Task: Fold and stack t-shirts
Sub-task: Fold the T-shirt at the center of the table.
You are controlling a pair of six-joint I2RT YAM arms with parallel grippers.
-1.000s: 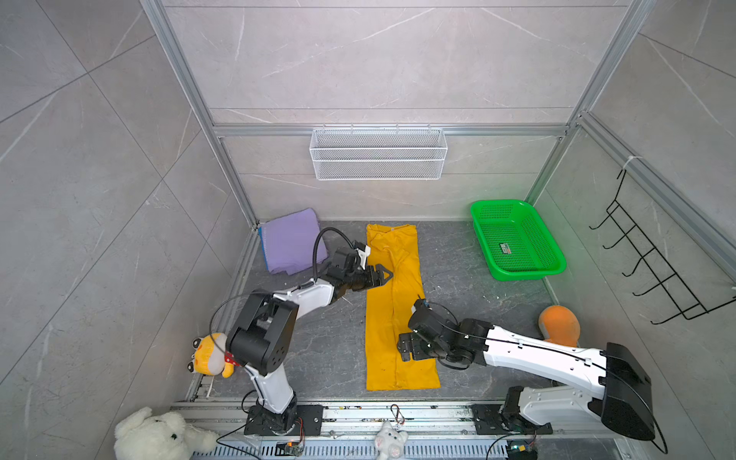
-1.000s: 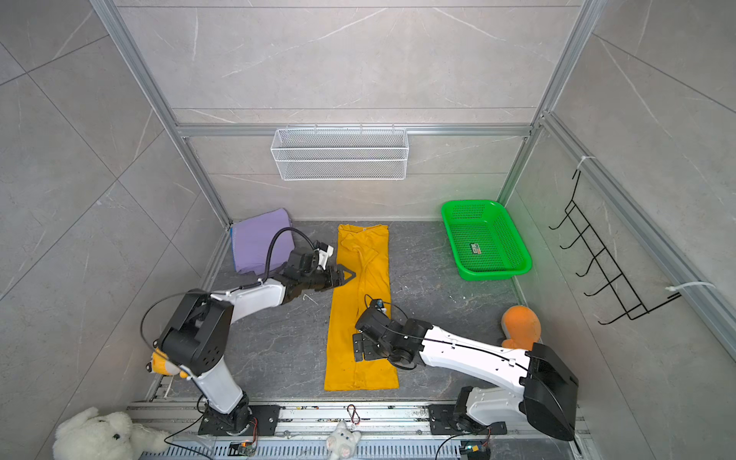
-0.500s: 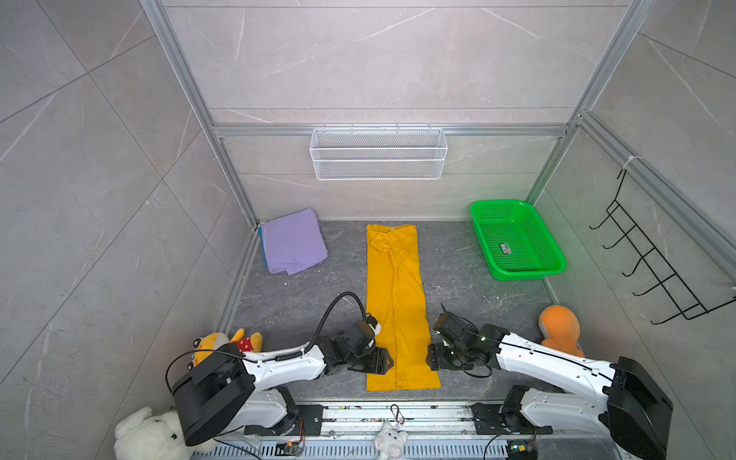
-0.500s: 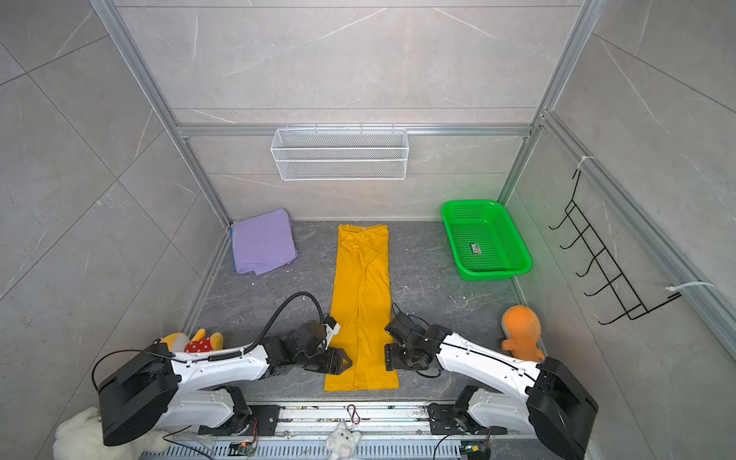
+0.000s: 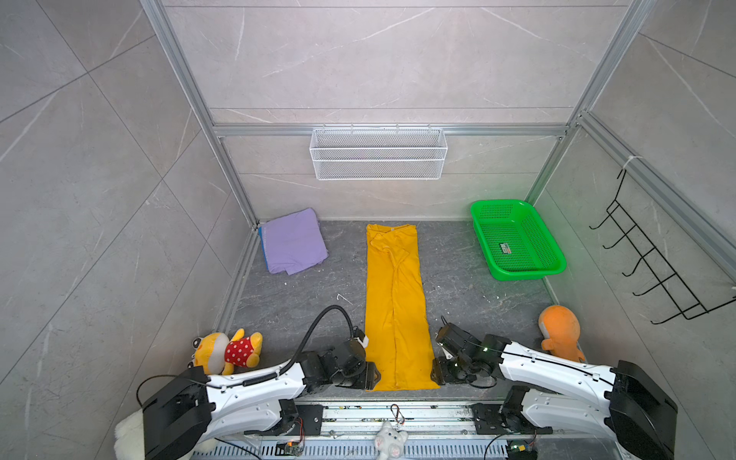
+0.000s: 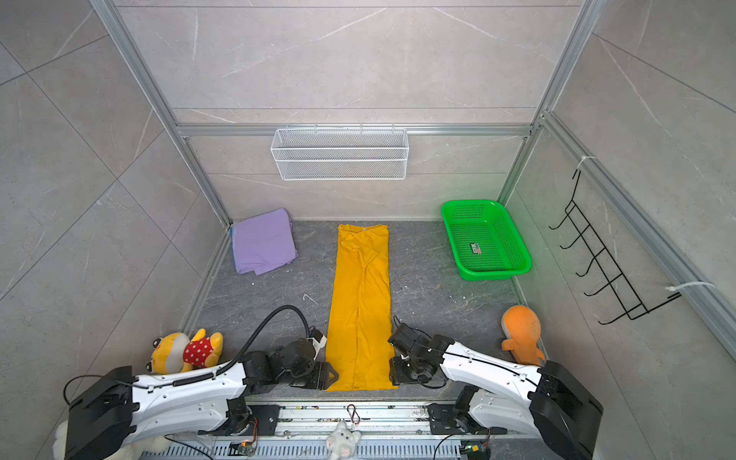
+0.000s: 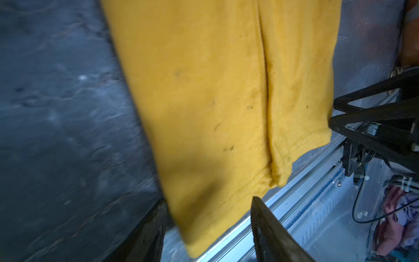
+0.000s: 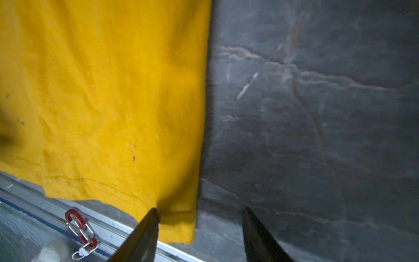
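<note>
A mustard-yellow t-shirt (image 5: 394, 298) (image 6: 360, 298) lies in the middle of the dark table, folded into a long narrow strip with its hem toward me. My left gripper (image 5: 372, 376) (image 7: 208, 199) is low at the hem's near-left corner, open, with that corner of the yellow t-shirt (image 7: 204, 90) between its fingers. At the near-right corner my right gripper (image 5: 436, 370) (image 8: 200, 208) is also open, one finger against the yellow t-shirt (image 8: 113, 90). A folded lavender t-shirt (image 5: 292, 241) (image 6: 263, 241) rests at the back left on a blue one (image 5: 261, 243) that shows only as an edge.
A green mesh basket (image 5: 521, 275) stands at the back right. An orange plush (image 5: 559, 330) sits near the right wall, and a yellow plush in a red dotted dress (image 5: 227, 350) near the left. The aluminium rail (image 5: 398, 414) runs just on my side of the hem. A white wire basket (image 5: 378, 153) hangs on the back wall.
Both arms came back from the shirt's middle and upper part to its near hem corners and dropped low. Both sets of jaws have narrowed around the corners.
</note>
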